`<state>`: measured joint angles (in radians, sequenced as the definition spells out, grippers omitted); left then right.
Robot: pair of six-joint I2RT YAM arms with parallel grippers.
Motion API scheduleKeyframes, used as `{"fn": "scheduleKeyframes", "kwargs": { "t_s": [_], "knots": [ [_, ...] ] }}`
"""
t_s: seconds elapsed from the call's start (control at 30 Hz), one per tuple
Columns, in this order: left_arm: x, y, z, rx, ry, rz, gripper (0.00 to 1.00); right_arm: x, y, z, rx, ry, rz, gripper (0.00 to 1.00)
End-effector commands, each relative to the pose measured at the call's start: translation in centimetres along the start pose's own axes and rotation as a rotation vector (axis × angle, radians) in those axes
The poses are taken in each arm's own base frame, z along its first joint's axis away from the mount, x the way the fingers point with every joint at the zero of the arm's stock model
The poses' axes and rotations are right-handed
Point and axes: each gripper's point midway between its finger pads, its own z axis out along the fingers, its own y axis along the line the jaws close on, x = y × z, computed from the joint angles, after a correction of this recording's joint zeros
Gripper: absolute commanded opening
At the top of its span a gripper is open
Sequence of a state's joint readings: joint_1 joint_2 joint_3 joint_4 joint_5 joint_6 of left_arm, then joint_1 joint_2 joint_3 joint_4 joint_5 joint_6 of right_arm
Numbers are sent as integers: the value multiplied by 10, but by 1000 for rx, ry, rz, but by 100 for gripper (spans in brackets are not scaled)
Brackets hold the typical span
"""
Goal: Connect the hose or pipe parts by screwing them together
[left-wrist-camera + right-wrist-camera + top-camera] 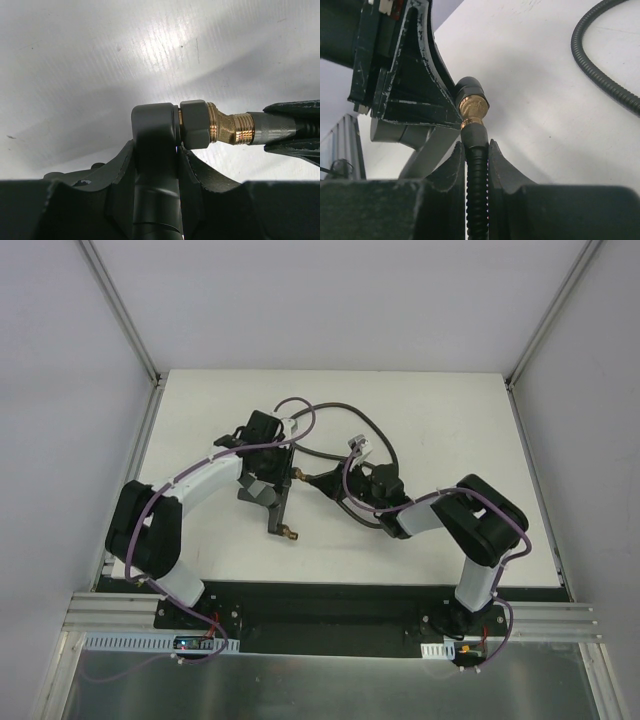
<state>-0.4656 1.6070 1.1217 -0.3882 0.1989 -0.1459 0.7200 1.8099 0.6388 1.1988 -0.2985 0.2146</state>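
Observation:
My left gripper (268, 478) (156, 152) is shut on the dark body of the T-shaped fitting (279, 510) (155, 125). One brass threaded tip (290, 534) points to the right. The other brass tip (225, 129) (472, 106) meets the end connector of the dark ribbed hose (272, 129) (478, 170). My right gripper (336, 483) (477, 152) is shut on that hose just behind the connector. The hose (378, 432) loops away across the table behind the right gripper. How far the joint is threaded I cannot tell.
Both grippers work close together at the middle of the white table (450, 420). A loop of the hose (600, 67) lies on the far side of the right gripper. Purple cables (300, 415) run along both arms. Metal frame rails (125, 310) border the table.

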Motion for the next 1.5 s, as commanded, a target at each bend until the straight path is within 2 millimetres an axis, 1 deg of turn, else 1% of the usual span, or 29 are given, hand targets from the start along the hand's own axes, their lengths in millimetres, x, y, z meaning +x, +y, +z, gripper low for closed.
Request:
{"fn": "scheduleKeyframes", "kwargs": {
  "t_s": [0.0,0.03,0.1,0.13,0.27,0.37,0.6,0.63,0.67,0.83,0.9,0.97,1.0,1.03,1.1,1.23,1.3,1.33,1.37,1.4,1.47],
  "knots": [
    [-49,-109,-48,422,-238,83,0,-50,39,8,-114,-207,196,1],
    [-47,-108,-46,422,-240,79,0,-49,38,8,-112,-207,233,1],
    [-51,-108,-49,415,-271,92,0,-51,38,7,-110,-212,273,1],
    [-48,-106,-47,407,-274,105,0,-50,37,5,-101,-215,294,1],
    [-50,-107,-52,391,-323,129,0,-50,35,1,-83,-219,401,1],
    [-50,-102,-51,365,-341,142,0,-49,34,-2,-77,-216,430,1],
    [-45,-97,-51,304,-384,199,0,-57,43,-3,-105,-217,530,1],
    [-41,-98,-50,303,-384,210,0,-59,43,-3,-106,-223,565,1],
    [-47,-99,-52,294,-417,218,0,-59,41,-3,-93,-231,589,1],
    [-48,-101,-54,288,-453,227,0,-61,35,-5,-66,-255,737,1],
    [-50,-104,-57,290,-478,232,0,-63,30,-6,-45,-280,776,1],
    [-52,-106,-61,296,-501,237,0,-67,31,-8,-61,-307,818,1],
    [-51,-106,-60,297,-503,234,0,-71,32,-9,-73,-319,829,1],
    [-54,-108,-62,305,-520,233,0,-74,34,-9,-88,-331,836,1],
    [-55,-110,-65,312,-533,234,0,-76,36,-9,-101,-327,868,1],
    [-60,-111,-69,310,-557,228,0,-82,42,-10,-123,-329,839,1],
    [-62,-112,-70,310,-555,221,0,-82,41,-14,-111,-334,786,12],
    [-63,-110,-70,301,-552,213,0,-82,38,-16,-102,-340,766,23],
    [-60,-109,-69,294,-536,208,0,-79,37,-19,-95,-336,751,26],
    [-60,-108,-69,291,-531,205,0,-79,36,-22,-89,-341,704,27],
    [-56,-105,-68,284,-506,196,0,-78,32,-28,-71,-343,665,34]
  ]
}}
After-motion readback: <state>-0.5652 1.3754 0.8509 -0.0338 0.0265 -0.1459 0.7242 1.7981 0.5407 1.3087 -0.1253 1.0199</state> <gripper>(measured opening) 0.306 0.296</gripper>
